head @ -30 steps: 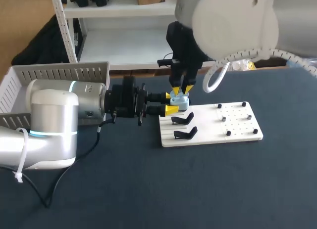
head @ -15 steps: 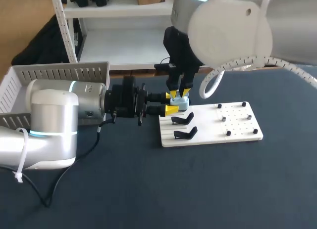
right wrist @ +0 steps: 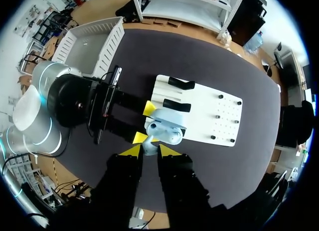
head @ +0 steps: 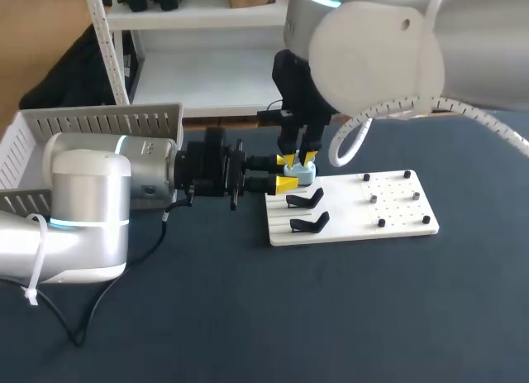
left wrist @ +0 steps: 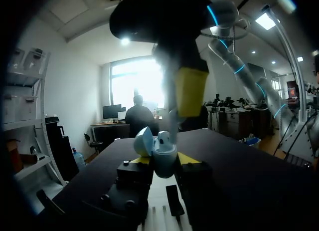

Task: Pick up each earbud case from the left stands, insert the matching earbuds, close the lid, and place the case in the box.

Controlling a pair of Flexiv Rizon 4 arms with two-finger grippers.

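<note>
Compared with the earlier frames, the right arm (head: 372, 52) has swung slightly toward the left arm (head: 91, 201), and the right claw (head: 299, 158) now hangs directly over the earbud case (head: 299, 174); the left arm and the case have held their position. The left claw (head: 289, 173) is clenched on the pale blue case from two sides and holds it in the air above the left end of the white board (head: 388, 209), just above the two black stands (head: 304, 199). The lid (left wrist: 143, 141) stands open, and a white earbud (left wrist: 163, 137) sits at the mouth of the case; whether it is fully seated cannot be determined. The right claw is clenched on an earbud. Probable faults from this state:

- A descent that is off centre would load the rim or the open lid instead of the socket, and could rotate the case in the left claw or push it out, dropping it onto the board or the bench (head: 331, 317).
- Contact with the lid could strain its hinge or shut it early.
- Closing the lid over a half-seated earbud would leave it ajar, so the case would not be ready for the box (head: 99, 118).
</note>
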